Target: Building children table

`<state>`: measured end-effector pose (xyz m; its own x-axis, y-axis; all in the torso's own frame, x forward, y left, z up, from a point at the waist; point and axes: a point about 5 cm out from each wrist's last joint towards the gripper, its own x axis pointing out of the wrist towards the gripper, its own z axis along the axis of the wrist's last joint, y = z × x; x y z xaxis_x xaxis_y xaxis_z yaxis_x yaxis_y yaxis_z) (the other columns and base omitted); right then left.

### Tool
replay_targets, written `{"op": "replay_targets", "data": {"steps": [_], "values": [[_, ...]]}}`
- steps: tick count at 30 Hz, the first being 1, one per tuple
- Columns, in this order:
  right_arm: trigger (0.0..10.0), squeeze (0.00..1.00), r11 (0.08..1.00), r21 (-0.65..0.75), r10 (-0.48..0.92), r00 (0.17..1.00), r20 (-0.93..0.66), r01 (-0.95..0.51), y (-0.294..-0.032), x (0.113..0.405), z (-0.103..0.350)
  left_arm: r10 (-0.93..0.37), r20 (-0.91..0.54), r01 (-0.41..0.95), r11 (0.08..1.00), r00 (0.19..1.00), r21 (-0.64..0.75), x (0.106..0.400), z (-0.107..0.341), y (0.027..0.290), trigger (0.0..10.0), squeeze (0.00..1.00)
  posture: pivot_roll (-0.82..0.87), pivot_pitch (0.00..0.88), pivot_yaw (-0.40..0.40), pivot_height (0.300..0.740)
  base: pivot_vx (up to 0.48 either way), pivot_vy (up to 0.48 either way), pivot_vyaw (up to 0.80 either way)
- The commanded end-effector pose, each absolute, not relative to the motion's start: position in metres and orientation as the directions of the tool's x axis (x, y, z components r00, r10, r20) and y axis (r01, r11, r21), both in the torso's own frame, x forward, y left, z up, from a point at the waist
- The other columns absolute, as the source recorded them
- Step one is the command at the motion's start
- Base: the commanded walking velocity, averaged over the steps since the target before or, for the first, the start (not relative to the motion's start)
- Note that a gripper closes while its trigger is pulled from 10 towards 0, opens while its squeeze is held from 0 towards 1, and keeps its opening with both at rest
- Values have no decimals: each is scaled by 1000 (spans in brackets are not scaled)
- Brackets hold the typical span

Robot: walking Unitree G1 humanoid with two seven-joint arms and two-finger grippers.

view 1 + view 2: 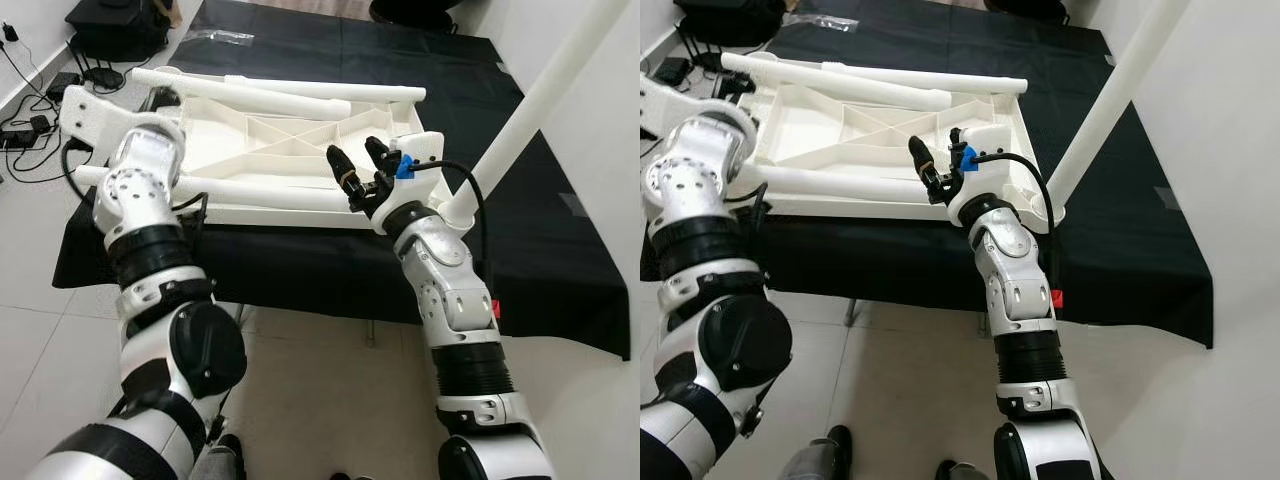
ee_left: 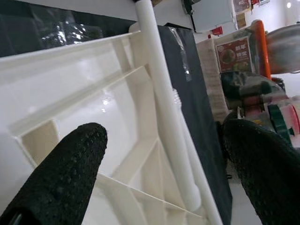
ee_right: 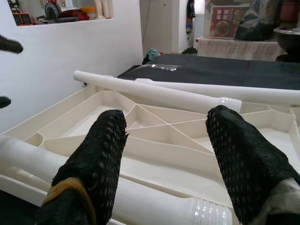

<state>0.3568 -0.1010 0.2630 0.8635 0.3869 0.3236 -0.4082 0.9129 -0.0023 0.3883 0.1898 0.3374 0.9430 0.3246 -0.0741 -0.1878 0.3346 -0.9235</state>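
Note:
A white plastic table top (image 1: 262, 133) lies upside down on a black-covered platform (image 1: 560, 250), its ribbed underside facing up. One white leg (image 1: 540, 100) stands fixed in its near right corner socket. Two loose legs (image 1: 300, 90) lie along the far side, and another loose leg (image 1: 230, 186) lies along the near edge. My right gripper (image 1: 358, 163) hovers open just above the near right part of the top, over the near leg's threaded end (image 3: 206, 213). My left gripper (image 2: 166, 136) is open over the left part of the underside, with nothing between its fingers.
Cables and a power strip (image 1: 30, 130) lie on the tiled floor at the left. A black box (image 1: 115, 25) stands at the far left. A clear plastic bag (image 1: 215, 37) lies on the black cloth behind the top. A white wall (image 1: 610, 120) runs along the right.

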Motion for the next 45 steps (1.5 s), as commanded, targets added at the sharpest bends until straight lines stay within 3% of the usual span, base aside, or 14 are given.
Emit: {"op": "replay_targets", "data": {"steps": [1, 10, 19, 26, 27, 28, 30, 31, 32, 33, 35, 39, 40, 45], "values": [[10000, 0, 914, 13, 381, 871, 311, -405, -104, 356, 260, 309, -82, -179, 301, 948, -937, 390, 341, 183, 10000, 0, 59, 221, -114, 740, 0, 0, 0], [10000, 0, 916, 21, 377, 875, 303, -401, -104, 356, 258, 289, -197, -266, 223, 937, -938, 385, 343, 145, 10000, 0, 58, 218, -114, 740, 0, 0, 0], [10000, 0, 919, 15, 372, 880, 296, -394, -105, 356, 256, 347, -328, -396, 144, 878, -907, 383, 333, 149, 10000, 0, 65, 208, -108, 740, 0, 0, 0], [10000, 0, 921, 12, 370, 882, 294, -390, -105, 355, 254, 306, -141, -261, 398, 942, -880, 393, 363, 154, 10000, 0, 67, 200, -106, 740, 0, 0, 0], [10000, 0, 921, 11, 370, 881, 294, -390, -105, 355, 254, 279, -66, -214, 542, 958, -813, 392, 372, 152, 10000, 0, 68, 199, -105, 740, 0, 0, 0], [10000, 0, 921, 11, 370, 881, 294, -390, -105, 355, 254, 279, -66, -214, 542, 958, -813, 392, 372, 152, 10000, 0, 68, 199, -105, 740, 0, 0, 0], [10000, 0, 921, 9, 370, 881, 295, -390, -104, 355, 254, 179, 94, -96, 819, 979, -566, 386, 387, 150, 10000, 0, 74, 196, -103, 740, 0, 0, 0], [10000, 0, 921, 9, 370, 881, 295, -390, -104, 355, 254, 179, 94, -96, 819, 979, -566, 386, 387, 150, 10000, 0, 74, 196, -103, 740, 0, 0, 0], [10000, 0, 921, 10, 369, 881, 295, -389, -105, 355, 254, 150, 117, -83, 892, 982, -444, 383, 389, 152, 10000, 0, 76, 197, -103, 740, 0, 0, 0], [10000, 0, 921, 7, 369, 882, 293, -388, -105, 355, 253, 38, 159, -9, 984, 987, -178, 380, 391, 154, 10000, 0, 87, 197, -103, 740, 0, 0, 0], [10000, 0, 922, 7, 369, 882, 292, -388, -105, 356, 252, 19, 127, -2, 991, 992, -132, 378, 387, 158, 10000, 0, 89, 197, -101, 740, 0, 0, 0], [10000, 0, 921, 9, 370, 882, 292, -389, -104, 355, 251, -186, 29, 173, 953, 982, 248, 369, 378, 177, 10000, 0, 103, 195, -96, 740, 0, 0, 0], [10000, 0, 921, 9, 370, 882, 292, -389, -104, 355, 251, -186, 29, 173, 953, 982, 248, 369, 378, 177, 10000, 0, 103, 195, -96, 740, 0, 0, 0], [10000, 0, 920, 13, 371, 882, 291, -391, -104, 355, 250, -377, -208, 428, 741, 903, 518, 363, 370, 210, 10000, 0, 116, 204, -91, 740, 0, 0, 0]]}}
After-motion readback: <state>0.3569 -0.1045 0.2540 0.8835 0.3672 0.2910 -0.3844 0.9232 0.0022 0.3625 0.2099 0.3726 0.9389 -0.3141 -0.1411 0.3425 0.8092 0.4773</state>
